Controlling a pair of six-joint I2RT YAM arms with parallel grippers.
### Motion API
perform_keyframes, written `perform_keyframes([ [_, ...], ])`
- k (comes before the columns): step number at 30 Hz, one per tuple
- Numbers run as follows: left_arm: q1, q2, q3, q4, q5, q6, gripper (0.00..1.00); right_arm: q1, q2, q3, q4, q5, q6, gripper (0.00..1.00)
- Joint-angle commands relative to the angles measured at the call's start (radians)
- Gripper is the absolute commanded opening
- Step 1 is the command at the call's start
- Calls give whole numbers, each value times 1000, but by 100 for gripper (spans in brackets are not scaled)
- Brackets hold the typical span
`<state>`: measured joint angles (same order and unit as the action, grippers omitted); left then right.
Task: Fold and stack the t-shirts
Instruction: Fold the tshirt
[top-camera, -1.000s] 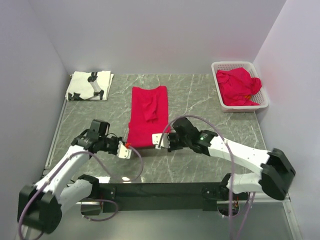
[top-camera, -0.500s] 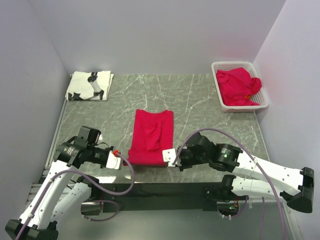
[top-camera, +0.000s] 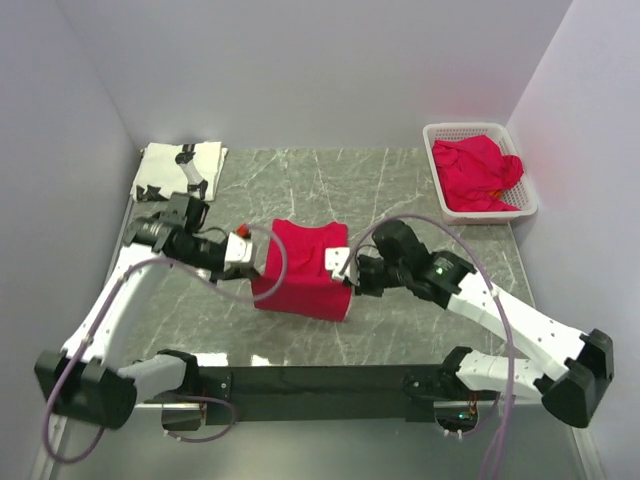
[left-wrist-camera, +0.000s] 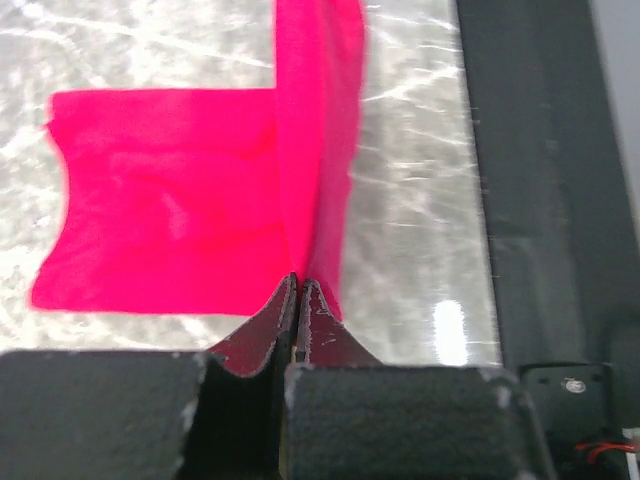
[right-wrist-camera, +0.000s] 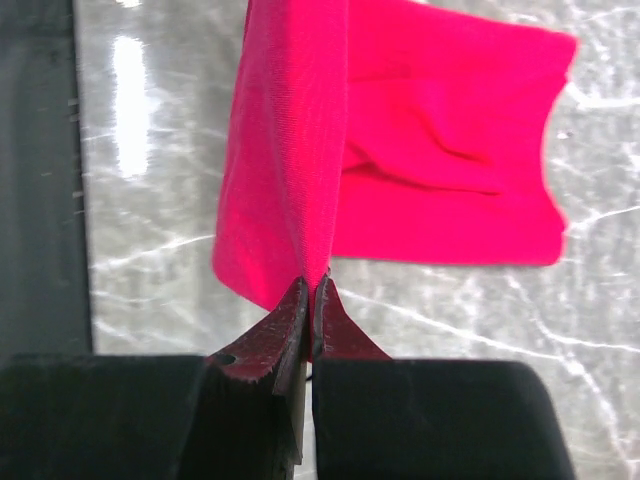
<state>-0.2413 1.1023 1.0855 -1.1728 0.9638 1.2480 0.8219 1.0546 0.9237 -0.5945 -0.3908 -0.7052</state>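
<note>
A bright red t-shirt (top-camera: 302, 268) lies mid-table, its near end lifted. My left gripper (top-camera: 241, 238) is shut on its left corner; the left wrist view shows the cloth (left-wrist-camera: 310, 150) rising from the closed tips (left-wrist-camera: 299, 282). My right gripper (top-camera: 345, 267) is shut on the right corner; the cloth (right-wrist-camera: 290, 160) shows in the right wrist view above the closed tips (right-wrist-camera: 309, 285). A folded white t-shirt with black print (top-camera: 180, 170) lies at the far left. More red t-shirts (top-camera: 478, 172) fill the basket.
A white lattice basket (top-camera: 437, 133) stands at the far right against the wall. Grey walls close in the table on three sides. A black rail (top-camera: 330, 378) with the arm bases runs along the near edge. Cables loop over both arms.
Both grippers have lifted the near end of the red t-shirt and carried it slightly away from the near edge. The shirt now looks nearly as long as before.
</note>
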Motion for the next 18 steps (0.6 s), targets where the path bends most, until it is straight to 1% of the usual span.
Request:
perform_keyframes([
  [1, 49, 127, 108, -4, 59, 45, 0, -85, 63, 72, -16, -80, -103, 0],
  [2, 65, 169, 129, -17, 75, 59, 0, -105, 114, 93, -18, -89, -126, 0],
  [3, 92, 253, 180, -22, 82, 80, 1, -124, 143, 107, -18, -104, -172, 0],
  [4, 100, 293, 204, -10, 85, 67, 1, -168, 175, 121, -14, -111, -190, 0],
  [5, 105, 333, 256, 24, 84, 45, 1, -190, 239, 153, -14, -120, -209, 0],
  [6, 112, 412, 287, 33, 85, 24, 1, -211, 275, 173, -17, -138, -253, 0],
  [7, 117, 453, 316, 38, 88, 24, 1, -227, 313, 196, -21, -138, -272, 0],
  [8, 117, 493, 376, 47, 89, 15, 1, -260, 391, 243, -21, -137, -290, 0],
  [9, 120, 569, 407, 71, 84, -17, 1, -276, 434, 274, -22, -134, -321, 0],
  [10, 123, 608, 437, 84, 88, -37, 1, -291, 479, 306, -30, -135, -332, 0],
  [11, 126, 648, 495, 94, 90, -53, 1, -318, 569, 381, -39, -141, -342, 0],
  [12, 132, 730, 525, 108, 90, -77, 1, -331, 617, 424, -54, -149, -347, 0],
  [13, 131, 772, 556, 120, 81, -99, 1, -343, 709, 467, -79, -161, -350, 0],
  [14, 132, 815, 614, 139, 75, -128, 1, -351, 755, 545, -86, -161, -341, 0],
  [15, 137, 897, 643, 154, 70, -183, 1, -366, 797, 582, -93, -161, -332, 0],
  [16, 138, 939, 699, 191, 44, -214, 1, -372, 876, 649, -100, -167, -318, 0],
  [17, 135, 977, 727, 209, 33, -249, 1, -382, 913, 679, -105, -172, -306, 0],
  [18, 135, 1051, 753, 235, 24, -339, 1, -391, 950, 711, -106, -172, -295, 0],
])
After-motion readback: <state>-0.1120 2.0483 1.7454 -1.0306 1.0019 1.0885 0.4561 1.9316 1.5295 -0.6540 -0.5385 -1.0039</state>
